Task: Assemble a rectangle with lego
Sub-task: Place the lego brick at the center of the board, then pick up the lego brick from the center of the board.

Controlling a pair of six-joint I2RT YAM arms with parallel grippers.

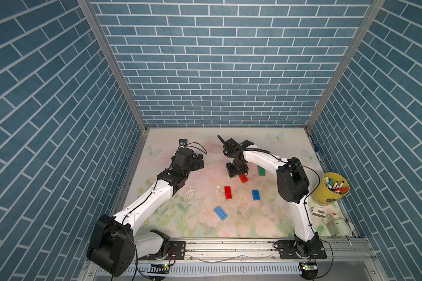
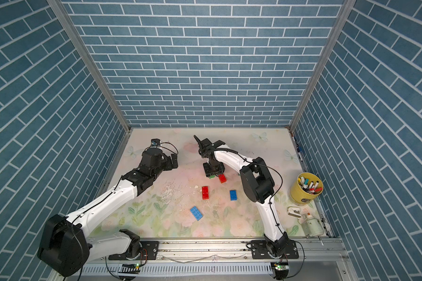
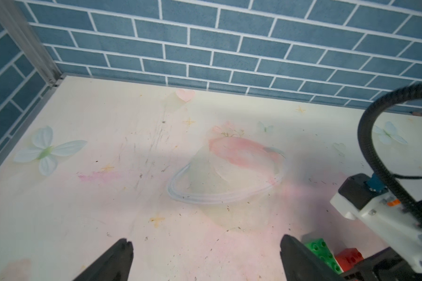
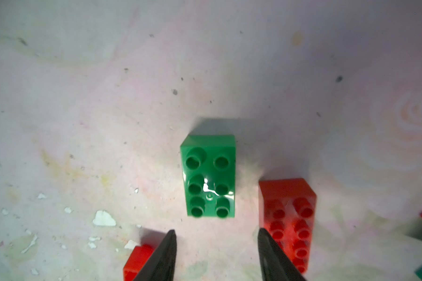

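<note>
On the pale flower-printed tabletop (image 1: 193,219) lie a red studded plastic brick (image 1: 228,192); a dark blue brick (image 1: 255,195); a light blue brick (image 1: 221,213); a yellow cup (image 1: 324,197).

Green brick (image 4: 208,176) lies free, just beyond the parted end effector (image 4: 216,231).

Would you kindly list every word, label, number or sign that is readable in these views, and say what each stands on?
Nothing here can be read.
On the yellow cup, the dark label: too small to read.
On the markers in it: any print is too small.
On the green brick and red brick, close in the right wrist view: no lettering shows.
</note>
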